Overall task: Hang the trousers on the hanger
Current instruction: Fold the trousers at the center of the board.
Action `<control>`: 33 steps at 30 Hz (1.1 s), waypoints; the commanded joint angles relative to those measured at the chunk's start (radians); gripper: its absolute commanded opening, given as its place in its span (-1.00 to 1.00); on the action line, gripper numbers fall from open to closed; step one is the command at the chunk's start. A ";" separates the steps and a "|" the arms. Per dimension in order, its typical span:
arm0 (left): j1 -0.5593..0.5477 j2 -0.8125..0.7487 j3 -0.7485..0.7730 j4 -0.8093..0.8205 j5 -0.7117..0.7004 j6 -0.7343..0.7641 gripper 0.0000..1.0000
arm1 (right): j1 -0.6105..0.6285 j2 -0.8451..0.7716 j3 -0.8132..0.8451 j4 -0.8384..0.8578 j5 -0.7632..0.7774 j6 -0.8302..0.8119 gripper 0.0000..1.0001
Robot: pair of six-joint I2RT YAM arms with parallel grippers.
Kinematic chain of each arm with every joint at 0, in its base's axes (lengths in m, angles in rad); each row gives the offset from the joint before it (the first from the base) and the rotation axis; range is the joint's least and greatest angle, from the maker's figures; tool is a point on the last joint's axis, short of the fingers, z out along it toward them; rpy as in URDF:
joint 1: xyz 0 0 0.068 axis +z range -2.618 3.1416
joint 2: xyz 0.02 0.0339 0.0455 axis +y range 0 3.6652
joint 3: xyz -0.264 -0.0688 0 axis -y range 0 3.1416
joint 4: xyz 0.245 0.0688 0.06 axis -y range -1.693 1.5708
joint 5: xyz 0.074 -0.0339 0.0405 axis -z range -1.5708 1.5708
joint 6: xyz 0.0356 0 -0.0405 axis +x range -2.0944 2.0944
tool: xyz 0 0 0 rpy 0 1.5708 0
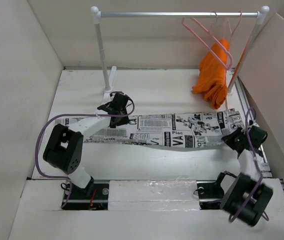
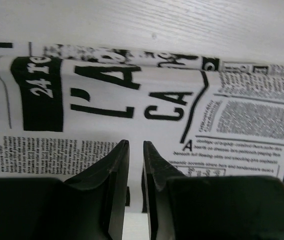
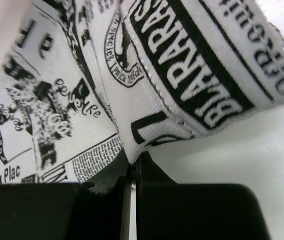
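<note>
We see the trousers (image 1: 182, 130) stretched across the bench (image 1: 147, 165). Our right claw (image 3: 132, 162) pinches one end; our left claw (image 2: 135, 146), nearly closed, rests over them, grip unclear.

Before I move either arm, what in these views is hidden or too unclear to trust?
Left claw: in the left wrist view its fingers are nearly closed; whether they pinch the white newspaper-print fabric trousers is unclear. In the top view the arm covers this.
Trousers' ends: partly under the arms in the top view.
Thin pale pink triangular hanger: absent from both wrist views; in the top view its hook is too thin to trace.
</note>
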 commanded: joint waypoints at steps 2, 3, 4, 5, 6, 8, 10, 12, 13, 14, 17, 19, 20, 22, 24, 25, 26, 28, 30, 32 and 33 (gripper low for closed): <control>0.004 0.018 -0.002 -0.033 -0.056 0.048 -0.75 | -0.039 -0.292 0.015 -0.378 0.077 -0.152 -0.47; 0.004 0.017 -0.026 -0.032 -0.056 0.049 -0.75 | -0.039 -0.272 0.020 -0.377 0.062 -0.174 -0.29; 0.004 0.006 -0.039 -0.030 -0.043 0.052 -0.75 | -0.049 -0.252 0.024 -0.386 0.060 -0.180 -0.11; 0.004 -0.006 -0.053 -0.022 -0.036 0.057 -0.75 | -0.083 -0.249 0.040 -0.422 0.060 -0.200 0.23; 0.004 -0.015 -0.074 -0.019 -0.029 0.060 -0.75 | -0.095 -0.253 0.053 -0.433 0.063 -0.220 0.33; 0.004 -0.057 -0.089 -0.009 -0.014 0.074 -0.75 | -0.128 -0.261 0.105 -0.467 0.132 -0.248 0.52; 0.004 -0.095 -0.096 0.002 0.017 0.086 -0.75 | -0.172 -0.226 0.132 -0.446 0.166 -0.265 0.58; -0.014 -0.112 -0.083 0.008 0.037 0.097 -0.74 | -0.241 -0.152 0.135 -0.386 0.122 -0.257 0.59; -0.014 -0.126 -0.076 0.008 0.058 0.098 -0.74 | -0.256 -0.129 0.132 -0.357 0.071 -0.243 0.60; -0.033 -0.131 -0.068 0.005 0.062 0.100 -0.74 | -0.270 -0.103 0.129 -0.300 0.043 -0.228 0.62; -0.095 -0.152 -0.044 0.013 0.059 0.095 -0.74 | -0.297 -0.022 0.124 -0.156 -0.050 -0.174 0.65; -0.150 -0.155 -0.037 0.024 0.051 0.086 -0.74 | -0.297 0.015 0.084 -0.044 -0.081 -0.127 0.65; -0.166 -0.155 -0.039 0.036 0.051 0.080 -0.74 | -0.297 0.032 0.081 -0.030 -0.061 -0.127 0.66; -0.189 -0.140 -0.046 0.045 0.059 0.062 -0.74 | -0.297 0.098 0.058 0.017 -0.060 -0.088 0.66; -0.201 -0.129 -0.057 0.051 0.056 0.054 -0.75 | -0.297 0.142 0.037 0.103 -0.066 -0.041 0.66; -0.211 -0.126 -0.065 0.054 0.056 0.052 -0.75 | -0.297 0.176 0.020 0.155 -0.060 -0.030 0.65; -0.211 -0.126 -0.073 0.060 0.056 0.051 -0.76 | -0.297 0.188 0.014 0.185 -0.046 -0.021 0.63; -0.211 -0.131 -0.094 0.062 0.046 0.052 -0.77 | -0.297 0.204 -0.024 0.246 -0.047 0.030 0.50; -0.211 -0.137 -0.109 0.062 0.034 0.054 -0.77 | -0.297 0.207 -0.048 0.341 -0.067 0.074 0.11; -0.211 -0.140 -0.122 0.062 0.028 0.057 -0.79 | -0.286 0.187 -0.055 0.398 -0.104 0.088 -0.98; -0.211 -0.138 -0.125 0.061 0.026 0.057 -0.79 | -0.261 0.166 -0.040 0.374 -0.118 0.062 -1.00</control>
